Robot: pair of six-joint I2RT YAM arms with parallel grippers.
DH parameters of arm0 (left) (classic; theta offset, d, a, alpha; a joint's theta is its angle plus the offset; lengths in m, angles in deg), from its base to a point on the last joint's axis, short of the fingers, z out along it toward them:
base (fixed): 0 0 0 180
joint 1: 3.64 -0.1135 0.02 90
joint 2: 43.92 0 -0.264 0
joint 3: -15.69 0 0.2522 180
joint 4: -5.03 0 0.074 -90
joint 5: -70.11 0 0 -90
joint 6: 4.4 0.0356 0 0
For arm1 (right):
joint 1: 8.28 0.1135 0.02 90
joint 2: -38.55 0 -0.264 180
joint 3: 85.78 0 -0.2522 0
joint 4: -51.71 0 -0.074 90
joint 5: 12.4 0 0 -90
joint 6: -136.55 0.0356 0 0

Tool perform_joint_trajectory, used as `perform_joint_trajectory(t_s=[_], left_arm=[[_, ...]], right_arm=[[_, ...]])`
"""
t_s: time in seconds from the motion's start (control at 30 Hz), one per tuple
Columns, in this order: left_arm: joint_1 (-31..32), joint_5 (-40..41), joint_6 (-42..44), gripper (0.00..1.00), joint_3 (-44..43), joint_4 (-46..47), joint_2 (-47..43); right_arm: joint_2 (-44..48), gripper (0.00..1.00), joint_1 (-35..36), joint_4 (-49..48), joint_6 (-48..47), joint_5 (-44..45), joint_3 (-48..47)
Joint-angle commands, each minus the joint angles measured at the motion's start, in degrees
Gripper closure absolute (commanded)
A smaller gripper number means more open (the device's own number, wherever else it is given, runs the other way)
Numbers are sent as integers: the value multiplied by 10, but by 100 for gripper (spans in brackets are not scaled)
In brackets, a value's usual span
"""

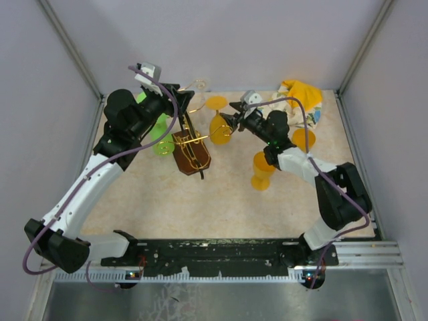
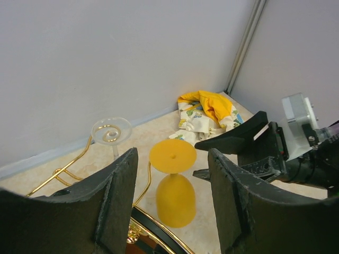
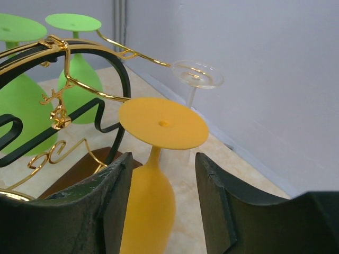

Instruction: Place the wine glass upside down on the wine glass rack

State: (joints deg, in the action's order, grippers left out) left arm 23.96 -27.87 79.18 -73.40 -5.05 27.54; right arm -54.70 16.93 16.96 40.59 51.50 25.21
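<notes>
Whether the upside-down orange wine glass (image 3: 159, 123) truly hangs from the wine glass rack (image 1: 190, 152) is unclear, its bowl part-hidden just beyond the right gripper (image 3: 163, 159), spread wide and empty like the left gripper (image 2: 170, 156); two other orange goblets (image 1: 263, 170), two green goblets (image 3: 74, 69), one clear goblet (image 3: 197, 74)

Orange wine glass (image 3: 150, 197) matt plastic; wine glass rack (image 1: 190, 150) glossy gold wire, dark wooden base.
</notes>
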Motion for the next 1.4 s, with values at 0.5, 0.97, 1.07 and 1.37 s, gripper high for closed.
perform_joint_trajectory(t_s=[0.5, 0.97, 1.07, 1.37], left_arm=[[-4, -25, -24, 37, -1, -8, -1], [-4, -33, -30, 37, -11, -33, -4], [-4, -35, -33, 37, -12, -37, -3], [-4, -25, -34, 37, -12, -46, -10]], right_arm=[[191, 34, -33, 540, 9, 427, -85], [181, 39, -91, 814, 119, 485, -145], [179, 43, -91, 812, 125, 482, -129], [155, 52, -103, 754, 114, 480, -76]])
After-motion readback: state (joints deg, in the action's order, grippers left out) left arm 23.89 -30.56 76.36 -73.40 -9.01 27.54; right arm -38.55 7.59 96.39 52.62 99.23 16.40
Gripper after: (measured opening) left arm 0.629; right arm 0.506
